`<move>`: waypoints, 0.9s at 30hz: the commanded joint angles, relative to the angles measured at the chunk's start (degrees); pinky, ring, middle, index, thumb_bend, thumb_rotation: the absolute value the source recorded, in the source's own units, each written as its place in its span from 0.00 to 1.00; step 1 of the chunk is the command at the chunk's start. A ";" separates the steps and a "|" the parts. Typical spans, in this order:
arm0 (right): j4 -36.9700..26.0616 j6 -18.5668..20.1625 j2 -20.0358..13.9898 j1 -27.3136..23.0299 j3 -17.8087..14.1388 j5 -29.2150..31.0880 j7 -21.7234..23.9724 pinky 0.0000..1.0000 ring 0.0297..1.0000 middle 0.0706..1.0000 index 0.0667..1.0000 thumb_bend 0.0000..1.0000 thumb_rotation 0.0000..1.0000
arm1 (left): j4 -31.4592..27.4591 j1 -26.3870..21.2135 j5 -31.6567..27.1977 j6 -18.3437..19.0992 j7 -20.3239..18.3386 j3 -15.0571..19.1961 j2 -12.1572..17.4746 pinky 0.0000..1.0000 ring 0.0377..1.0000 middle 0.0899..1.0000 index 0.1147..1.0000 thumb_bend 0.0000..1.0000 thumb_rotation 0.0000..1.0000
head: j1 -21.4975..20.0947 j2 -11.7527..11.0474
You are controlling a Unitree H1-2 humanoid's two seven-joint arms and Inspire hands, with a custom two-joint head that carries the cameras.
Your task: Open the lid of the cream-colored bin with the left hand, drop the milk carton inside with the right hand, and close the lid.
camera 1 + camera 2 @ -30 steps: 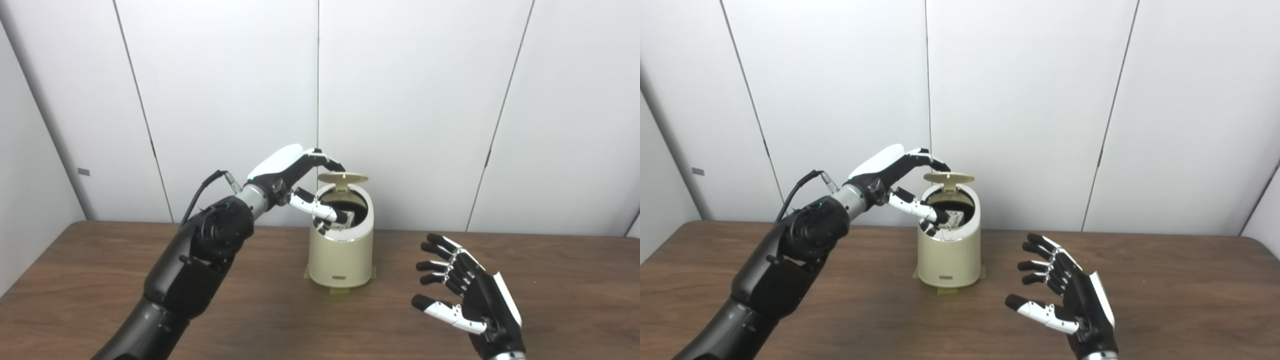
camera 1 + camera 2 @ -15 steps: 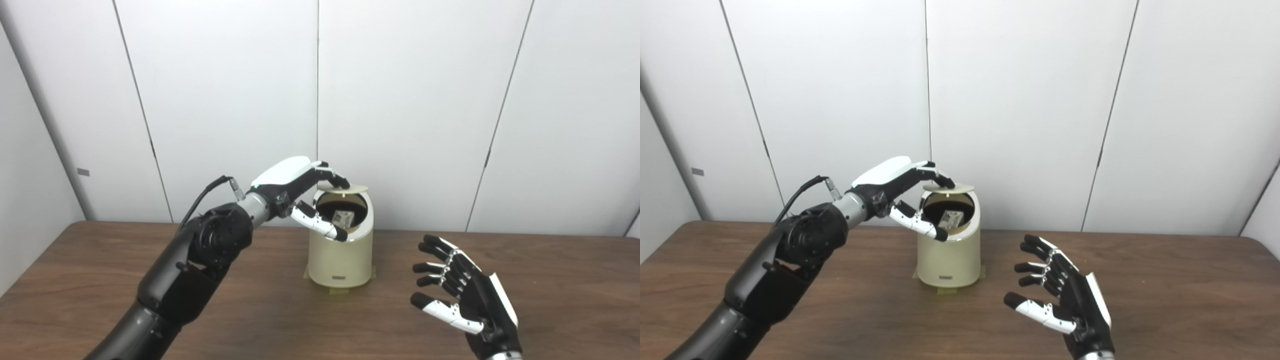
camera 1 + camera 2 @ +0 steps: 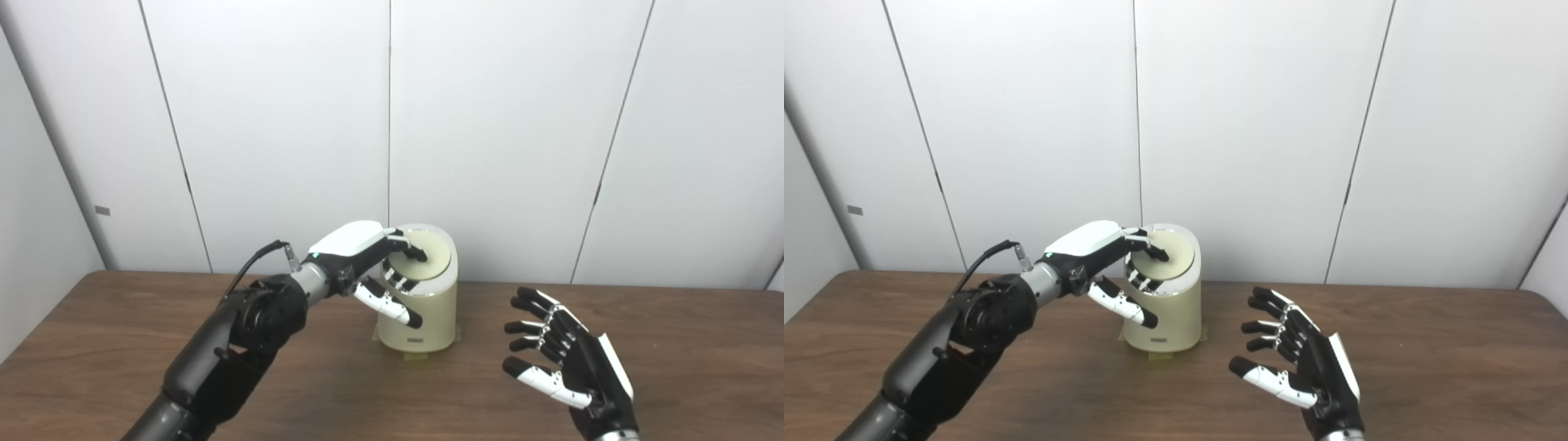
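Lid [image 3: 422, 254] down flat on the cream-colored bin [image 3: 418, 306], left hand [image 3: 367, 263] resting on top of it.

Table [image 3: 686, 343] of dark wood carries the bin, which stands just right of the left hand and beyond the right hand [image 3: 566, 361]. Left-hand fingertips [image 3: 1156, 252] touch the middle of the lid, the thumb hanging loose beside the bin's wall, gripping nothing. Right hand hovers above the table, well apart from the bin, palm turned inward, fingers loosely curled and empty. Milk carton cannot be seen with the lid shut over the opening.
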 commanded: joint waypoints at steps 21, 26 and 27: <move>-4.07 0.73 0.40 -1.56 0.17 -0.46 -0.65 0.55 0.66 0.78 0.78 0.78 0.37 | -4.63 -1.35 22.80 -1.25 -5.30 -9.90 2.92 1.00 1.00 0.78 0.75 1.00 0.48 | -0.27 1.11; -3.60 0.38 0.23 -1.65 0.02 -0.30 -0.67 0.55 0.66 0.78 0.77 0.77 0.37 | -6.96 1.25 21.21 -1.76 1.82 -5.51 1.72 1.00 0.97 0.75 0.74 1.00 0.43 | -0.22 1.05; -3.62 0.47 0.24 -1.65 -0.01 -0.20 -0.66 0.55 0.66 0.78 0.77 0.77 0.36 | -7.34 1.96 20.81 -2.08 4.02 -4.31 1.35 1.00 0.97 0.75 0.75 1.00 0.43 | -0.22 1.05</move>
